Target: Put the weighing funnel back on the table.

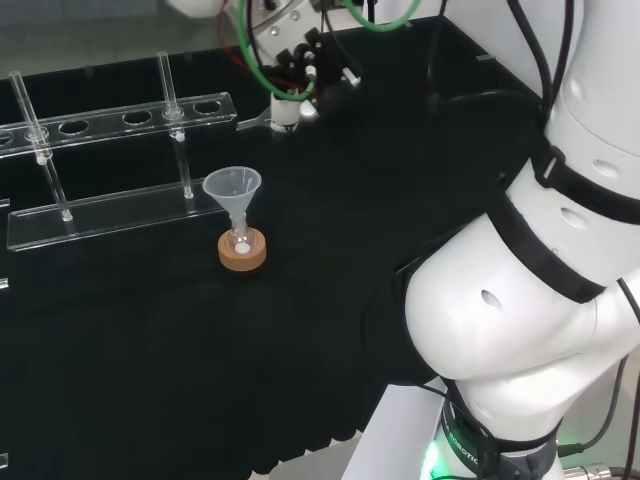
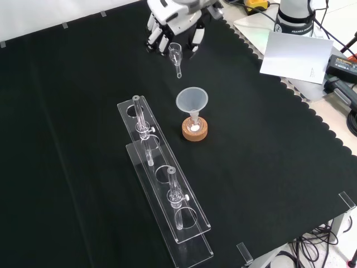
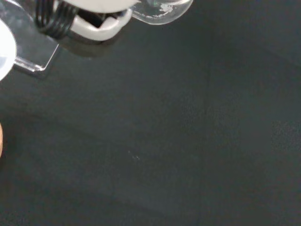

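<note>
At the front view's top, our hand (image 2: 177,21) is apparently pinching the weighing funnel (image 2: 175,54); we should be lowering it onto the tabletop (image 2: 83,84) before releasing.

A funnel (image 1: 232,185) stands in a flask (image 1: 240,240) on a cork ring (image 1: 243,258), near a seemingly plastic rack (image 1: 110,212).

Pretty clearly a lab bench; black cloth (image 2: 83,111), clear acrylic test-tube rack (image 1: 100,212) holding glass tubes (image 2: 172,184), clear cone-shaped funnel (image 2: 192,101) on a cork ring (image 2: 194,133).
</note>
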Motion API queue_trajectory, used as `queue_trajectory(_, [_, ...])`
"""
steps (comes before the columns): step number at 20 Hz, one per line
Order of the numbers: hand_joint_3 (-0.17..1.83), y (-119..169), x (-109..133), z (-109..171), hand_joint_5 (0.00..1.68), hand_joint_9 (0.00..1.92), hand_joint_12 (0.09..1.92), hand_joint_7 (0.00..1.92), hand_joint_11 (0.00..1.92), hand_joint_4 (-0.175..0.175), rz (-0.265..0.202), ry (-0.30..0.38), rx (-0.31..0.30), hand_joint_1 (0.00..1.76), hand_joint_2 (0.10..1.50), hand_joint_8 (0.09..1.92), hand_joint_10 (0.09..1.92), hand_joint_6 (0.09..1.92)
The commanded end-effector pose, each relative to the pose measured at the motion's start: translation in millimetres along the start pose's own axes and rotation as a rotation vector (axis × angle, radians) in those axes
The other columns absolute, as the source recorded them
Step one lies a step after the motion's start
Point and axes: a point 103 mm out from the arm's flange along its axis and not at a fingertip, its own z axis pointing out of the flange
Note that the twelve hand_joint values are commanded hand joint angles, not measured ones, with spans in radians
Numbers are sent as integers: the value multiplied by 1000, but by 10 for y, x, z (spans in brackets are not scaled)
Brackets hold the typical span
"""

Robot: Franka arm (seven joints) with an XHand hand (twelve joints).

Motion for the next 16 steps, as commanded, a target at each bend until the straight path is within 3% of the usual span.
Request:
queue_trajectory(1, [527,47,-302,160,1315,1111,873,631,1029,175,20,133,-22,1123,710,646,154,545])
queue_trajectory(16, [527,463,-616,546,1312,1112,873,631,1028,175,24,197,3,1123,711,646,152,550])
